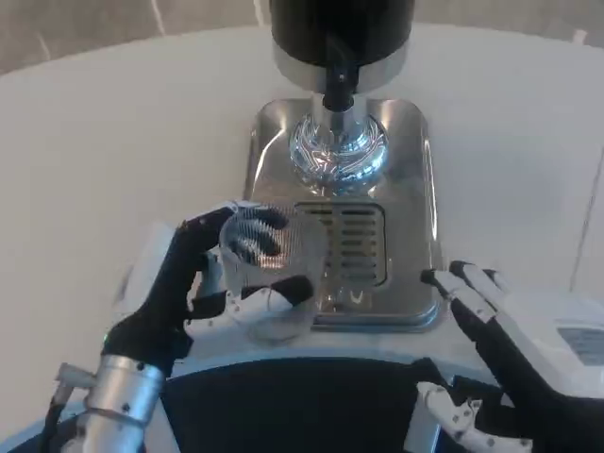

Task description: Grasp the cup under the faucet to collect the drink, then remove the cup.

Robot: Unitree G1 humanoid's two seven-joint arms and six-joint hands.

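Two hands show at the near edge of the white table (113, 123). The left hand (189, 283) grips a clear ribbed cup (269, 269), with dark fingers wrapped around its far side and the thumb (274, 294) pressed against its near wall. The cup is held roughly upright over the front left corner of the steel drip tray (415, 189), its rim overlapping the left edge of the slotted grille (354, 243). Its base is clear of the tray. It sits nearer the camera than the faucet (337, 90), which hangs from the black drink dispenser (340, 28) above a shiny round base (338, 151) at the back of the tray. The right hand (486, 349) holds nothing; its fingers are spread apart, fingertips (451, 281) just beside the tray's front right corner.
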